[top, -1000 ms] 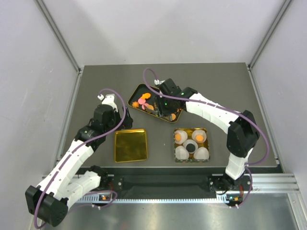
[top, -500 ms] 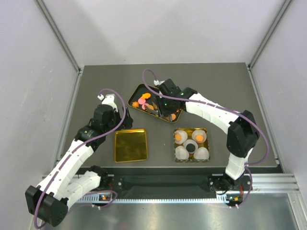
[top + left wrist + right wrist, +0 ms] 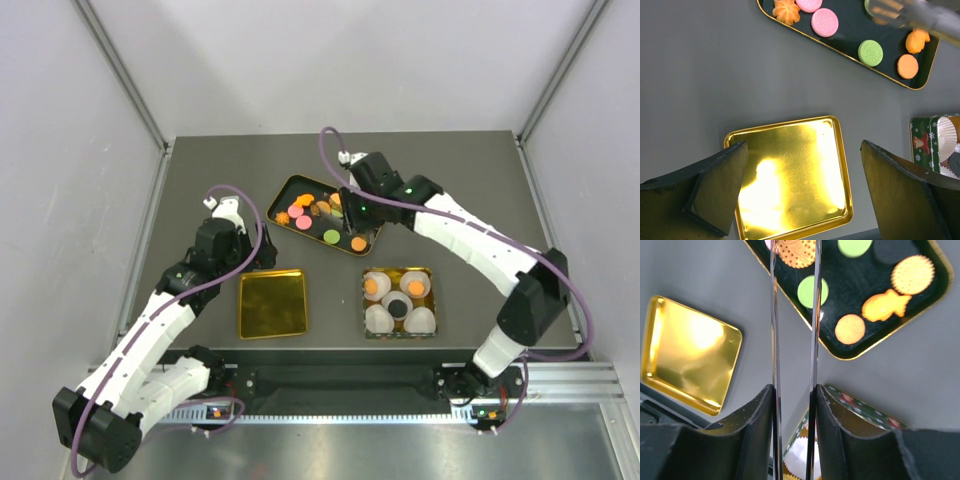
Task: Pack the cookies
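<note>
Left gripper jaws wide apart, gold lid under the gap. Cookies lie loose in black tray, ahead of right gripper, whose jaws are clamped on tweezers. Likely light, stiff, brittle: pinch gently across the rim.

1 camera looks down from behind the arm bases on the whole table. 2 wrist cameras look down close, the right along its tweezers; all 3 share the gold tray.
</note>
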